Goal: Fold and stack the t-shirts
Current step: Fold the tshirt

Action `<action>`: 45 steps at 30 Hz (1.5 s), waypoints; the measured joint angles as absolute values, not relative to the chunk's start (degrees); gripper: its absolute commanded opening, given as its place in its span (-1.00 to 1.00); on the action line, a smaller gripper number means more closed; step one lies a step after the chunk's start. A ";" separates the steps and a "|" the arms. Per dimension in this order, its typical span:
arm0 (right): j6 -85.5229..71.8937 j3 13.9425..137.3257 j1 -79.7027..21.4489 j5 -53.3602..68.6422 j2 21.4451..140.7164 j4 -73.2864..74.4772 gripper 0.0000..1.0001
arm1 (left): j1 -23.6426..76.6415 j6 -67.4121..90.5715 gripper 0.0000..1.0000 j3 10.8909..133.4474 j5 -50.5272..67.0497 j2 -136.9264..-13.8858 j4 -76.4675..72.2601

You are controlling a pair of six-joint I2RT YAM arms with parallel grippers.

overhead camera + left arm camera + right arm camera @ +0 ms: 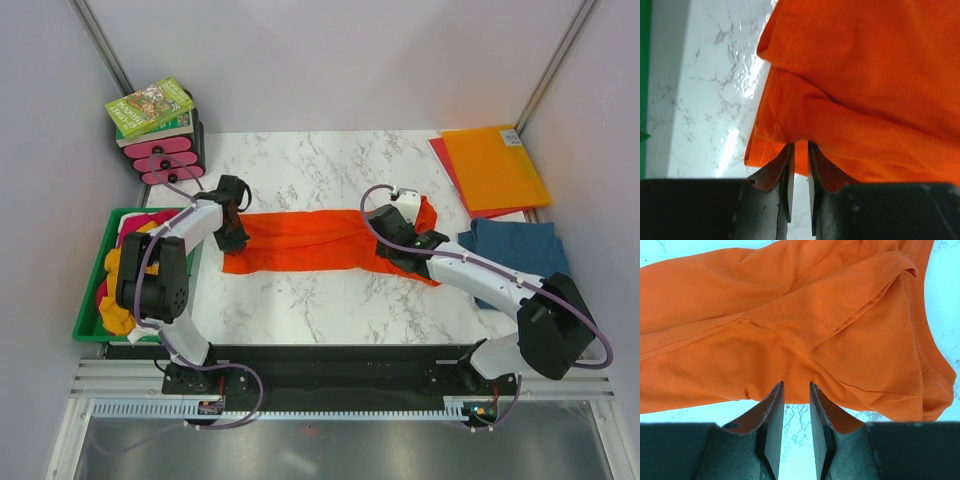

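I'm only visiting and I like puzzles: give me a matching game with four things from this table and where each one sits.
Things
1. orange t-shirt
2. blue t-shirt
3. book
4. green tray

Places
A. on top of the pink and black rack, far left corner
B. spread across the middle of the table
C. at the table's left edge, holding bunched clothes
D. on the right side, just in front of the orange folder

Pairs: 1-B, 2-D, 3-A, 4-C
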State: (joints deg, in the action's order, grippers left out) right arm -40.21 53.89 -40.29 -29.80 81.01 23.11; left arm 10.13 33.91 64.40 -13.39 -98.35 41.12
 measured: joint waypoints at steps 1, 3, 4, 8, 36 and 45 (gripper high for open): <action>-40.18 53.89 -40.29 -29.78 81.36 23.00 -0.33 | 9.85 33.93 -0.58 65.01 -13.41 -99.07 40.91; -40.18 53.89 -40.29 -29.78 82.26 22.85 -0.34 | 9.23 34.00 -0.58 67.20 -13.41 -101.69 40.47; -40.14 53.89 -40.29 -29.74 82.63 22.79 -0.34 | 8.99 34.02 -0.59 67.72 -13.41 -102.39 40.21; -39.88 53.82 -40.29 -29.71 83.22 22.61 -0.35 | 8.69 34.50 -0.59 71.05 -13.45 -106.24 39.90; -36.16 56.49 -29.69 -31.44 95.70 19.40 -0.69 | 12.10 40.14 -0.11 58.11 -8.10 -94.91 31.86; -35.27 59.37 -29.87 -30.94 98.39 17.65 -0.66 | 13.26 41.36 -0.18 55.70 -4.25 -95.88 29.06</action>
